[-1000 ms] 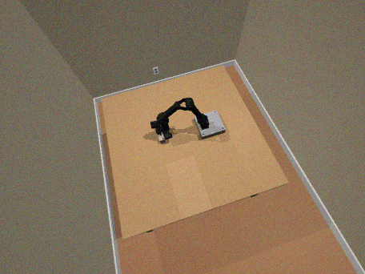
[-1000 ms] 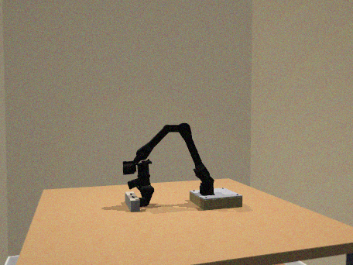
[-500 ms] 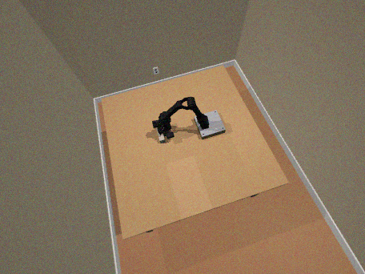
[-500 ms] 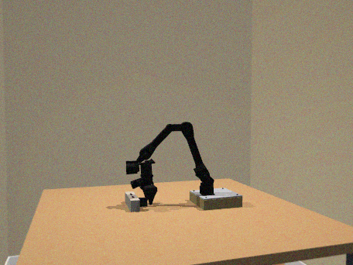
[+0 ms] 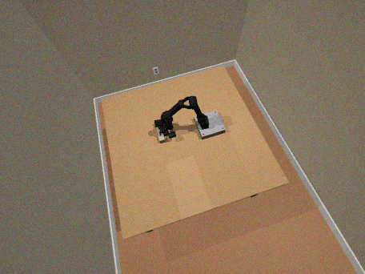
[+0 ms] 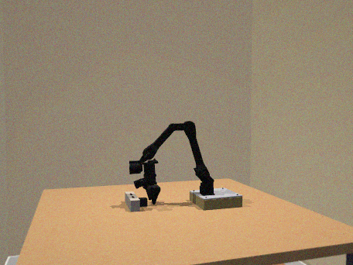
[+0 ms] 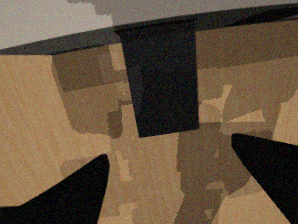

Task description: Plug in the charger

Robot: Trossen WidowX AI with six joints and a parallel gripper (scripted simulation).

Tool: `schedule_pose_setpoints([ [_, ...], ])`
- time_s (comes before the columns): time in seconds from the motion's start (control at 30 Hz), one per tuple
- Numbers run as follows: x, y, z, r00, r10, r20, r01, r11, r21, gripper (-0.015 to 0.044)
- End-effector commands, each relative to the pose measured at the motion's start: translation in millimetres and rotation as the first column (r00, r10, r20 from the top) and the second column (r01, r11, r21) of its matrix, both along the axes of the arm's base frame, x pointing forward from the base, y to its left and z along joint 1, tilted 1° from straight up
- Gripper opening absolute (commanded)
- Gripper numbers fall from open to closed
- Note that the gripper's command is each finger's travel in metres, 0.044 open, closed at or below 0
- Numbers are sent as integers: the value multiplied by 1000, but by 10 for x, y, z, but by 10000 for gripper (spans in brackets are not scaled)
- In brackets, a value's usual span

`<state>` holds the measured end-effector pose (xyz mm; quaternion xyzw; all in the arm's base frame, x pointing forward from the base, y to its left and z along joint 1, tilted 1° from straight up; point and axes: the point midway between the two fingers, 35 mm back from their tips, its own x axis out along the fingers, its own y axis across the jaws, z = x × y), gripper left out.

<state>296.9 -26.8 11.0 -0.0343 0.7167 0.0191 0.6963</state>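
Your gripper [image 6: 153, 201] hangs low over the table [image 6: 97, 232] with its fingers spread wide and nothing held between them. In the wrist view the two dark fingertips sit at the bottom corners, well apart, with bare wood grain between them. Just ahead of them, at the centre of that view, stands the charger [image 7: 161, 80], a dark block sticking out from the side of the power strip. Whether its prongs show cannot be told from here.

The exterior view gives you what the wrist camera misses: the charger [image 6: 143, 201] is a small black block held just clear of the table beside the gripper's tips, and it is seated against the side of the power strip [image 6: 131, 201], a short grey block with two dark slots on top. The wrist view shows only a grey edge of the strip along its upper border.

The top view places everything near the middle of the table [image 5: 140, 192]: the arm arches from its grey base plate [image 5: 210, 124] toward the strip [image 5: 161, 138], where the gripper and charger merge into one dark cluster too small to separate.
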Motion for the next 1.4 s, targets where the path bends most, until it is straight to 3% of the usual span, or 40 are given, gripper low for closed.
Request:
schedule_pose_setpoints([
  [0.0,-68,0,-6,1000,3,-1,-3,1000,3,440],
  [0.43,-140,-9,-3,1000,-2,7,2,1000,0,440],
  [0.6,-44,13,279,969,-44,245,44,999,3,440],
  [0.83,9,34,715,828,-105,550,99,994,40,440],
  [1.37,10,36,745,816,-110,568,104,994,44,440],
])
